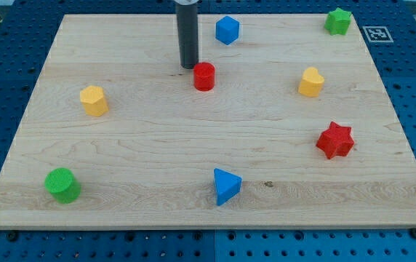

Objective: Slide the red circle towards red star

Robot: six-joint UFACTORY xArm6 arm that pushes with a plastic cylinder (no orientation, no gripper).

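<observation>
My tip [189,67] rests on the wooden board [157,145], just beside the red circle [204,76] on its upper-left flank, touching or nearly so. I have no jaws to open or close; my rod simply stands upright, bare, clamped on nothing.

The red circle sits in the far half of the board, a little left of centre. The red star [335,140] lies well apart from it, to the right and nearer.

Handling, as judged: the circle appears a small, rigid, light block with a flat base, likely to slide easily over the smooth wood. Its round wall offers no flat face, so an off-centre push would probably make it roll off my tip sideways. Contact belongs on the upper-left wall, directly opposite the star; my tip already stands about there.

Appearance: a short, bright red cylinder with a flat top and a finely ribbed side wall, standing upright.

The yellow heart [310,81] lies far of the direct path.
</observation>
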